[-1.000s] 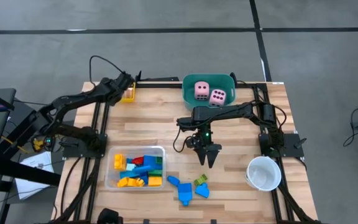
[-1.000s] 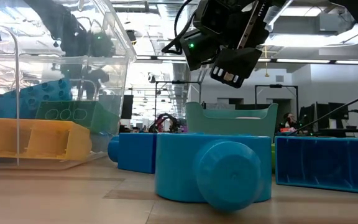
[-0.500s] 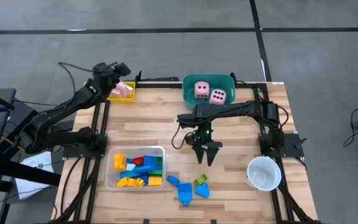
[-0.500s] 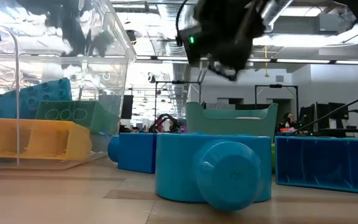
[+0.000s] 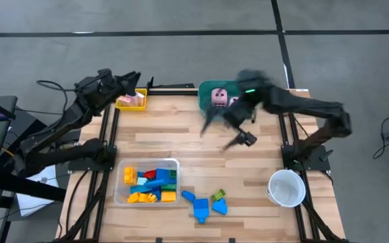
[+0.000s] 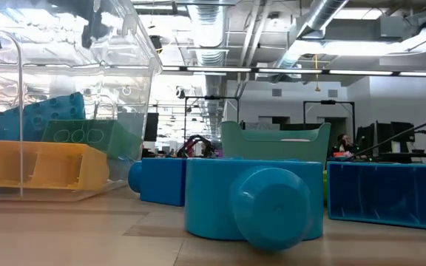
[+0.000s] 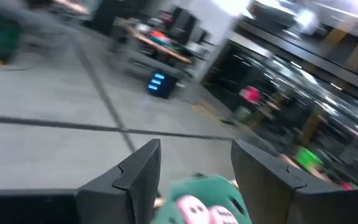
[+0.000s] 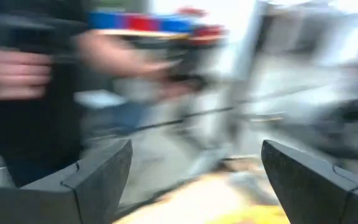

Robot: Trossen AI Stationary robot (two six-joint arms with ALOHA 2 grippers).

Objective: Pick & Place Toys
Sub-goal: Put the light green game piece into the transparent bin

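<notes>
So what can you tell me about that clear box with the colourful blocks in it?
The clear tray is a see-through plastic box with rounded corners, open on top, standing flat near the table's front edge on the left arm's side. It holds a loose heap of blocks: yellow-orange, blue, green and a red one. In the low view its glossy wall mirrors the ceiling lights, with a yellow-orange block pressed against the inside. No gripper touches it; a few blue blocks lie on the wood beside it.
</notes>
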